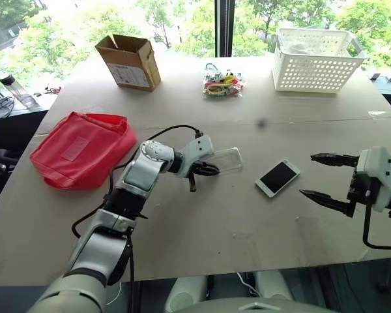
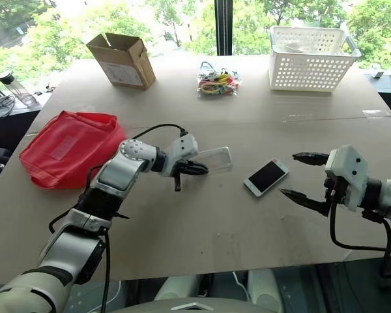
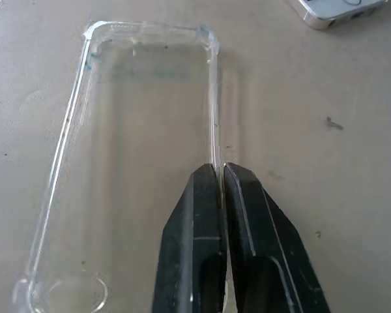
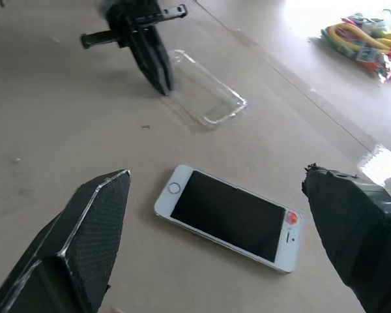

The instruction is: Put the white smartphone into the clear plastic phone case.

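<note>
The clear plastic phone case (image 1: 227, 158) lies flat near the middle of the table. My left gripper (image 1: 212, 169) is shut on its long near-side rim, and the left wrist view shows the two black fingers (image 3: 195, 222) pinching that thin edge of the case (image 3: 137, 130). The white smartphone (image 1: 277, 177) lies screen up just to the right of the case, apart from it. My right gripper (image 1: 307, 174) stands wide open a little to the phone's right, above the table. In the right wrist view its fingers (image 4: 85, 241) frame the phone (image 4: 231, 215).
A red fabric bag (image 1: 81, 149) lies at the left. At the back stand an open cardboard box (image 1: 129, 60), a bundle of colourful small items (image 1: 221, 83) and a white slotted basket (image 1: 316, 60). The table's front edge runs close below both arms.
</note>
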